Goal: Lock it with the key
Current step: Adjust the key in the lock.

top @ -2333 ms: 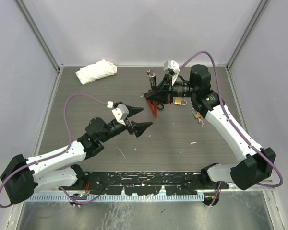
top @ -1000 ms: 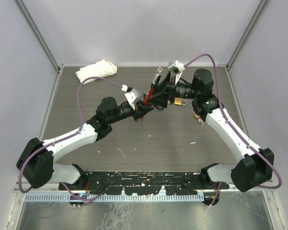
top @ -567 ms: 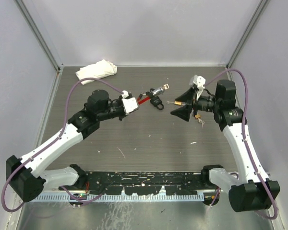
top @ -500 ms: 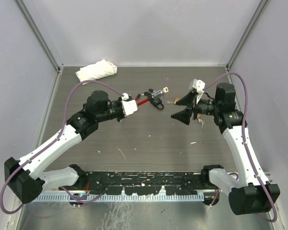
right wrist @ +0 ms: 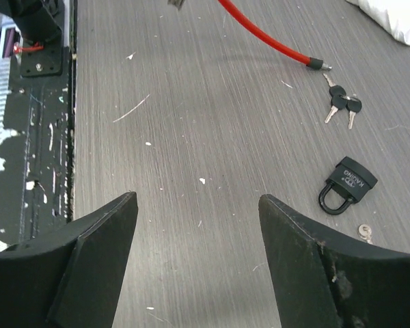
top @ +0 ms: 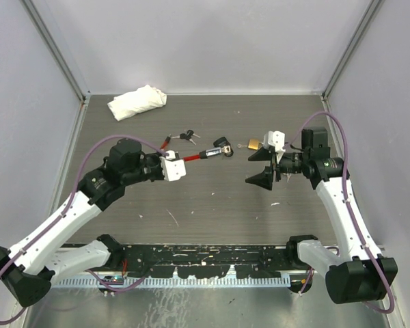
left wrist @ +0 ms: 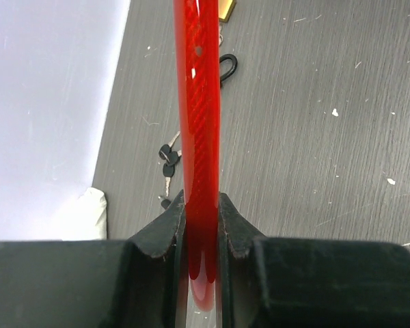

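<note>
Cable (top: 191, 158): red, smooth-coated, the longest thing here. It is pinched in the left gripper, and one stretch runs straight out ahead of the fingertips toward the black padlock. A black-capped end lies on the table (top: 225, 198) just beside the key bunch. I judge it springy rather than limp, and slippery in a light pinch. It is best held close to an end.
Cloth (top: 137, 101): white and crumpled, well apart from both grippers and out beyond the left one. It looks to have no part in the job.
Left gripper (left wrist: 201, 198): fingers pressed together on the cable, one pad on each side, touching nothing else.
Right gripper (right wrist: 198, 199): fingers spread wide and holding nothing, hanging over bare table.
Black padlock (right wrist: 348, 181): lies flat, ahead of the right gripper's fingertips and off to the cloth side. The shackle looks closed. It is probably dense and hard, so it should be gripped across the flat body, leaving the keyway free.
Brass padlock (top: 254, 144): sits near the right gripper's fingertips. A small key lies at its side, but I cannot tell whether it is inserted.
Key bunch (right wrist: 342, 102): black-headed keys, farther out from the right gripper than the black padlock. They are thin, light and flat on the table, so awkward to lift. They should be taken by the heads.
</note>
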`<act>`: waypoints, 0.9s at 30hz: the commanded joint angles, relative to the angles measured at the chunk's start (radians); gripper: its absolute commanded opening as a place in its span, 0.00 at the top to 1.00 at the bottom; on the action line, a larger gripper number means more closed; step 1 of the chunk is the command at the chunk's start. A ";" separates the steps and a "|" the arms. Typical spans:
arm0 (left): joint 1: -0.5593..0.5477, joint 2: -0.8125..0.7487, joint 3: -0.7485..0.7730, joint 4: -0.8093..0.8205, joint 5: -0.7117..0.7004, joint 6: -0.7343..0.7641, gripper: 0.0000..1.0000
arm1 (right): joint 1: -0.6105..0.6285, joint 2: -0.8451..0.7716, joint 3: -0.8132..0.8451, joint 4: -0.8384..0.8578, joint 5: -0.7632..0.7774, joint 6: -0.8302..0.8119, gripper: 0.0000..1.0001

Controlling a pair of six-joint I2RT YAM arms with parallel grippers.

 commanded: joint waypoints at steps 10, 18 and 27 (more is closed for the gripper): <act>0.005 -0.086 -0.051 0.060 0.056 -0.010 1.00 | -0.001 0.015 0.033 -0.136 -0.085 -0.388 0.20; 0.006 -0.090 -0.075 0.080 0.073 -0.035 1.00 | -0.001 0.021 0.019 -0.172 -0.071 -0.432 0.20; 0.006 -0.113 -0.119 0.097 0.078 -0.056 1.00 | -0.001 0.021 0.021 -0.180 -0.063 -0.438 0.20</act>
